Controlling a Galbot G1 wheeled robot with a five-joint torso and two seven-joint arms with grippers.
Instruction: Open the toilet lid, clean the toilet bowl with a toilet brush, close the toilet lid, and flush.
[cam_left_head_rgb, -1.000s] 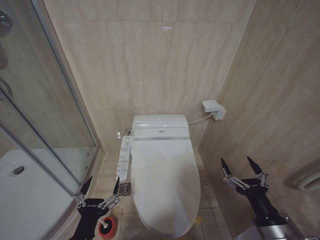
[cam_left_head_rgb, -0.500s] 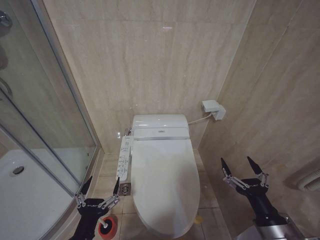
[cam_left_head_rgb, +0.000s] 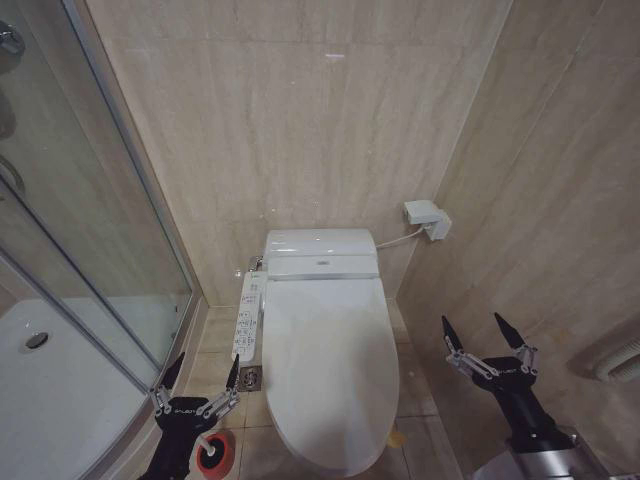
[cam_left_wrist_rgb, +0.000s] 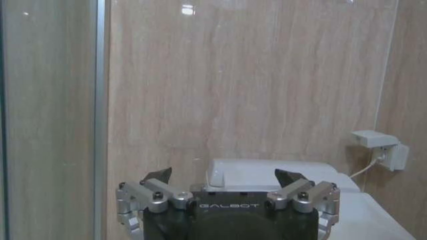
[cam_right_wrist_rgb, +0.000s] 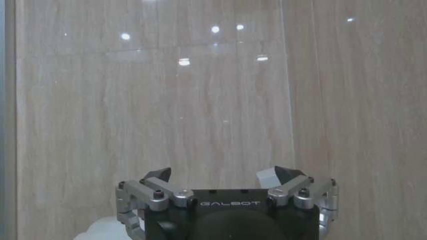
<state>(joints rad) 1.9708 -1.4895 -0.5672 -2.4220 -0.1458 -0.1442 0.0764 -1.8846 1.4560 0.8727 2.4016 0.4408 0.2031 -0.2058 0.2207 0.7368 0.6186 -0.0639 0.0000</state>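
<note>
Head view: the toilet lid (cam_left_head_rgb: 330, 370) lies closed at lower centre of the frame, covering the bowl. The left gripper (cam_left_head_rgb: 202, 376) hangs at lower left with fingers spread, above the red cup holder (cam_left_head_rgb: 214, 452) on the floor. The right gripper (cam_left_head_rgb: 484, 335) hangs at lower right, fingers spread, empty. The left wrist view adds the wall socket (cam_left_wrist_rgb: 381, 147); the right wrist view faces the tiled wall (cam_right_wrist_rgb: 200, 100).

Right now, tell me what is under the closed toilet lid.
The glossy white oval plastic toilet lid lies flat and shut, covering everything beneath, so the seat and bowl are hidden. Beside it, the long white button panel shows.
</note>
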